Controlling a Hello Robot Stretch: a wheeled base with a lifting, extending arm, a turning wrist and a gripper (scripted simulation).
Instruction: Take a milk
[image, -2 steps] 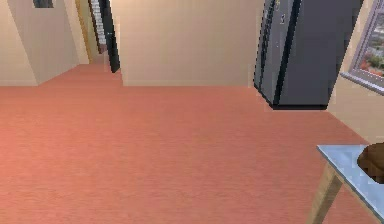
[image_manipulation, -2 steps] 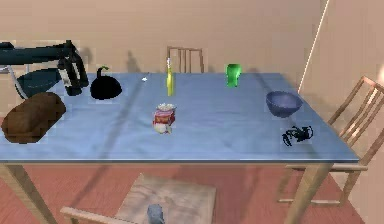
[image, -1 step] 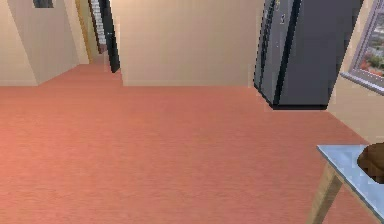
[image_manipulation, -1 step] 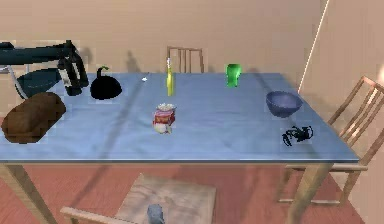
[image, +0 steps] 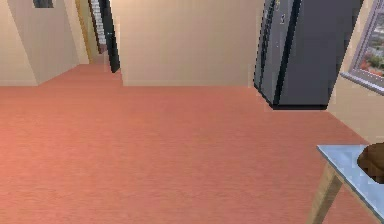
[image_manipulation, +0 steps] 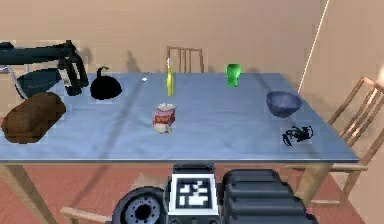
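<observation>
The milk carton (image_manipulation: 165, 117), white and red, stands upright near the middle of the tabletop (image_manipulation: 230, 135), just in front of a yellow bottle (image_manipulation: 170, 78). The robot's dark hand (image_manipulation: 141, 208) sits low at the near edge. I cannot tell whether it grips anything, since its far end is hard to make out.

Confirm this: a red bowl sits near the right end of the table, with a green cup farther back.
Not quite: the arm side view shows the bowl is blue, not red. It does sit near the right end of the table, with the green cup farther back.
</observation>
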